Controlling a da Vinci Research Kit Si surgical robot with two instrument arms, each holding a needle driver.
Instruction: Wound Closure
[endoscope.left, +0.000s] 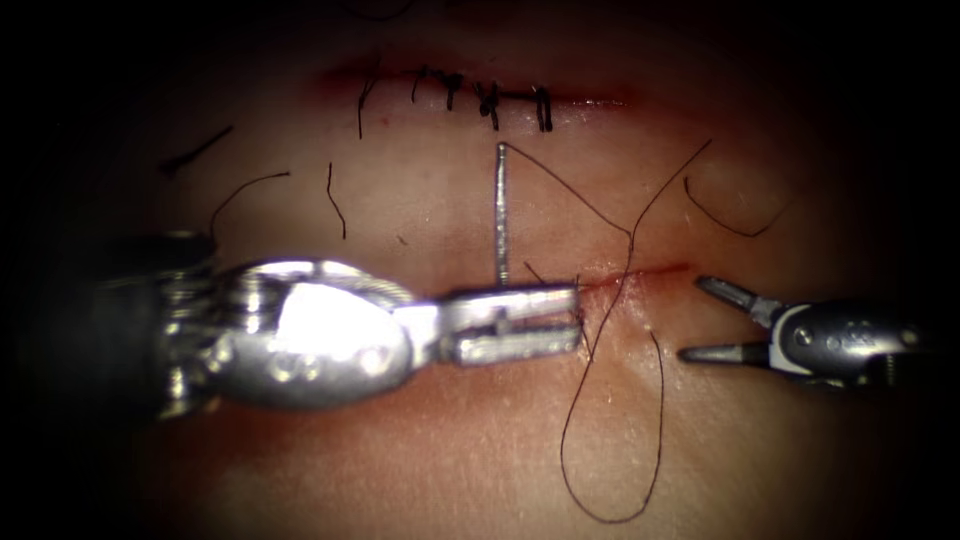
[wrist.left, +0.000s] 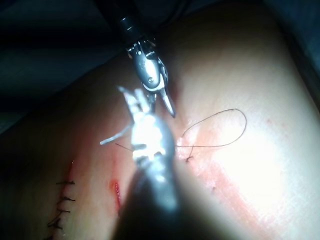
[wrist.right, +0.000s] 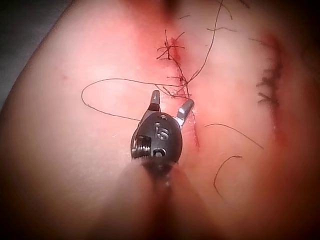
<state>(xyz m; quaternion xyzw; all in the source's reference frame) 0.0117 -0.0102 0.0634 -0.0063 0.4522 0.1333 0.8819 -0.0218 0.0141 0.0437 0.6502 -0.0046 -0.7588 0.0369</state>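
Left hand (endoscope.left: 520, 322) pinches the needle (endoscope.left: 501, 215) near one end, the rest standing up free of the tissue (endoscope.left: 420, 450), beside the cut (endoscope.left: 640, 272). Right hand (endoscope.left: 705, 320) is spread, holding nothing, right of the thread (endoscope.left: 610, 400) loop.

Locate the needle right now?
Endoscope view: the needle is gripped in the left tool, standing up from its jaws just left of the open cut, clear of the tissue.

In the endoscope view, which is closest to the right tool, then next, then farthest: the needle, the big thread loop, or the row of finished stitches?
From the right tool:
1. Thread loop, just left of it, lower down.
2. Needle, further left, held by the left tool.
3. Finished stitches, far up.
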